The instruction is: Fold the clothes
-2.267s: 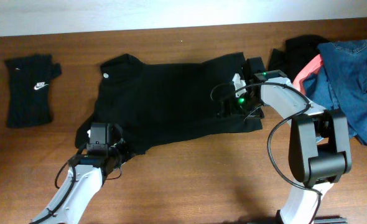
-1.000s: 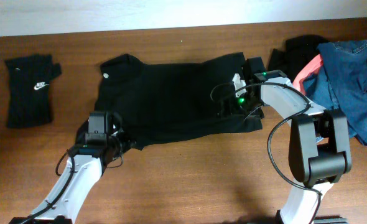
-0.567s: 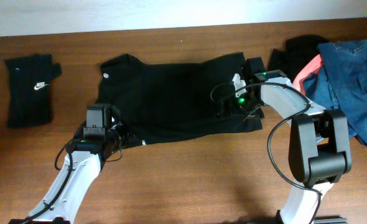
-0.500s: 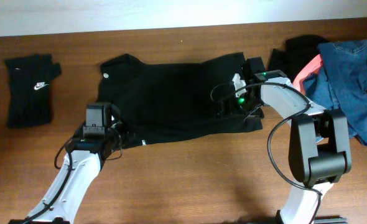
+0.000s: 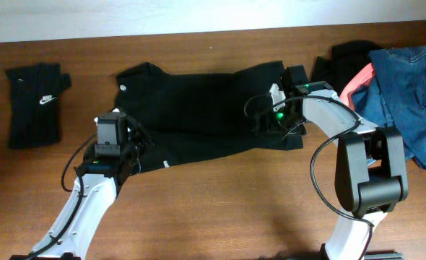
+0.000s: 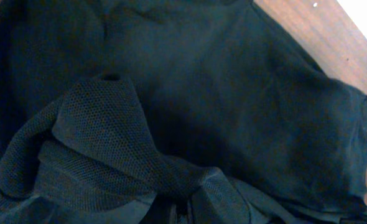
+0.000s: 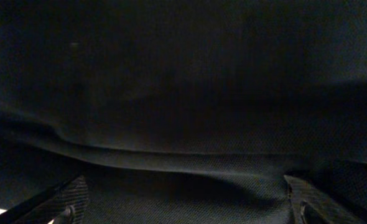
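Observation:
The clothes' main piece, a large black short-sleeved shirt (image 5: 198, 108), lies spread on the wooden table (image 5: 220, 209), a small white round logo (image 5: 123, 88) near its far left corner. My left gripper (image 5: 135, 143) is shut on the shirt's near left edge and holds it lifted over the body. In the left wrist view the mesh fabric (image 6: 102, 143) bunches around the left gripper (image 6: 183, 214). My right gripper (image 5: 261, 123) rests open on the shirt's right part. Its wide-apart fingers (image 7: 65, 202) show low in the right wrist view, with flat black cloth (image 7: 183, 124) between them.
A folded black garment with a white swoosh (image 5: 36, 105) lies at the far left. At the right edge sits a heap of blue denim (image 5: 408, 87), a coral-pink piece (image 5: 356, 81) and more black cloth (image 5: 350, 54). The right arm's base (image 5: 303, 258) stands at the near right.
My left gripper has moved away from the near edge toward the far side, dragging the shirt's near left edge up over the body. The right arm has stayed in place.

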`<act>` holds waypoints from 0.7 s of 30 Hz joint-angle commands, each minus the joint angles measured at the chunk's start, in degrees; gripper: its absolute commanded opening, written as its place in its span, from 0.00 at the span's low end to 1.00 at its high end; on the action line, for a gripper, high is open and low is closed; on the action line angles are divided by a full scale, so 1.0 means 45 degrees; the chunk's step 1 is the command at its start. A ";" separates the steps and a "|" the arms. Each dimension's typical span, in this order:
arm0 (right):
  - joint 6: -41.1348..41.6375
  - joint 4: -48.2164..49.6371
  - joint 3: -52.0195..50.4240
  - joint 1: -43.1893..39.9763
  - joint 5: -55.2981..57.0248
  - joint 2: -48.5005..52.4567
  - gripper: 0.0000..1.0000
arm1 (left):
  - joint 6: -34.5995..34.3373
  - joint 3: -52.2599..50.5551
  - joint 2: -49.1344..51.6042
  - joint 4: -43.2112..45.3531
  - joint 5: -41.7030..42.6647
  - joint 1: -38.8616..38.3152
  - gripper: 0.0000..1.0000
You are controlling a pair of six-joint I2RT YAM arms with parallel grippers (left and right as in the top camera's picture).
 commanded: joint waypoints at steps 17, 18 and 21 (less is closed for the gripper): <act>-0.0282 0.0903 -0.0044 -0.0019 0.0350 0.0340 0.99 | 0.0923 0.0287 0.1481 0.1617 -0.1098 0.0073 0.03; -0.0282 0.0889 -0.0044 -0.0010 0.0350 0.0340 0.99 | 0.0923 0.0287 0.1695 0.1826 -0.1098 0.0073 0.03; -0.0277 0.0879 -0.0044 -0.0010 0.0350 0.0340 0.99 | 0.0928 0.0287 0.2098 0.2399 -0.1103 0.0078 0.09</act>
